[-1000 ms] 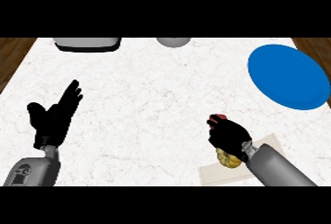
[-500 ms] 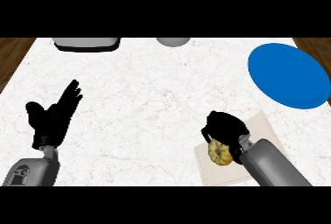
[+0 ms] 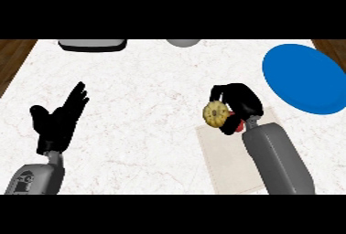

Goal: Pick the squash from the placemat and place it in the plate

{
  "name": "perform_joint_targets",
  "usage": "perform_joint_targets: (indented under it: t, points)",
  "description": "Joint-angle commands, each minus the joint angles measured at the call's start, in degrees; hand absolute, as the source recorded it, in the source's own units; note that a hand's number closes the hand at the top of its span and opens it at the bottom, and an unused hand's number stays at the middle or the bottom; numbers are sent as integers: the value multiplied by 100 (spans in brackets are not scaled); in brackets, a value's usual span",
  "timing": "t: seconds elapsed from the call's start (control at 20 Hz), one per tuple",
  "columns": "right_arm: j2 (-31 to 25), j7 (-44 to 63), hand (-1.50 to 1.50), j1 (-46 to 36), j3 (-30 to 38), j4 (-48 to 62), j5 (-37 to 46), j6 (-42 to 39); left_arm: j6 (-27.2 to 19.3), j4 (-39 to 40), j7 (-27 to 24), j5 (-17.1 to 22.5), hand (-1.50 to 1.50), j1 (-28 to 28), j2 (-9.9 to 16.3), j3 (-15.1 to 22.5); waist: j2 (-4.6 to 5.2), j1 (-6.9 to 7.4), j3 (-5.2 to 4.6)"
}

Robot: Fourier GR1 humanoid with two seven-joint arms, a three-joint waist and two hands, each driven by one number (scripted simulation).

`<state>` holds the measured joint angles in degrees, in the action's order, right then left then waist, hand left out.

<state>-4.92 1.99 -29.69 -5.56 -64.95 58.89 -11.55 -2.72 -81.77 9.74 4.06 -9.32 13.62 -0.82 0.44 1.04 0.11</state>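
My right hand (image 3: 240, 103) is curled round the yellow, bumpy squash (image 3: 216, 114) and holds it above the upper left corner of the pale placemat (image 3: 226, 157). A bit of red shows under the hand by the wrist. The blue plate (image 3: 304, 77) lies at the right edge of the counter, up and to the right of the hand, apart from it. My left hand (image 3: 59, 121) rests open at the left, fingers up, holding nothing.
A grey tray-like object (image 3: 93, 44) sits at the counter's far edge on the left. A small grey round thing (image 3: 182, 42) stands at the far edge near the middle. Dark wood shows past the counter's left and right corners.
My right hand has risen with the squash, moving up and away from the placemat's middle toward its upper left corner. The left hand has stayed still.
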Motion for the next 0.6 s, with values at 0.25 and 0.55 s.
perform_joint_targets:
  t: [0.25,0.55]
  points:
    - [-82,701,150,-708,888,-480,558,2398,-210,468,-287,-206,0,-7,-208,19,-15,-118,-15]
    - [-137,824,150,-925,1635,205,203,3137,76,280,165,-6,0,-440,149,-231,-15,-58,-8]
